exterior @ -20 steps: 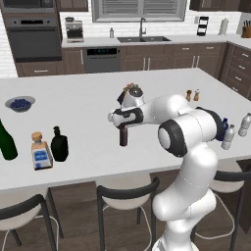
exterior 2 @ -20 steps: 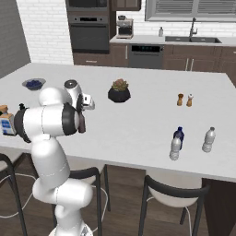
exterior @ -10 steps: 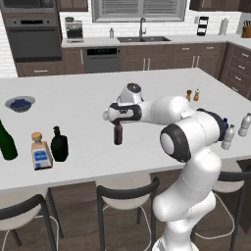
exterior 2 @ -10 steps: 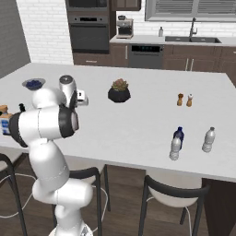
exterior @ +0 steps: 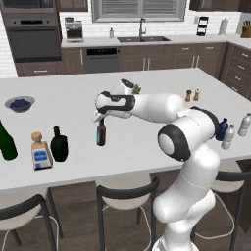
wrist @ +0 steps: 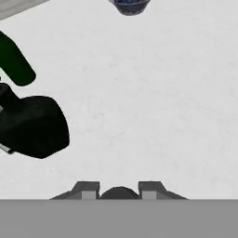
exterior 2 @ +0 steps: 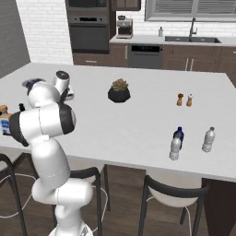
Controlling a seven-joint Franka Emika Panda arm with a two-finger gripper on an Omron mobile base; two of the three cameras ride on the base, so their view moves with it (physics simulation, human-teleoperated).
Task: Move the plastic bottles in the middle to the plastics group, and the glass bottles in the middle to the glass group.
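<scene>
My end effector (exterior: 101,119) grips the brown bottle (exterior: 101,133) by its neck; whether its base touches the bench (exterior: 147,142) I cannot tell. In the hand view its cap (wrist: 119,193) sits between the fingers (wrist: 86,189). The black bottle (exterior: 59,144) stands left of it, beside the blue-labelled bottle (exterior: 40,152), label unreadable. The green bottle (exterior: 6,142) is cut off at the frame edge.

Slim brown bottle (exterior: 101,133) hangs upright from the hand (exterior: 101,117); squat black bottle (exterior: 59,145) beside the blue-labelled bottle (exterior: 40,152).
</scene>
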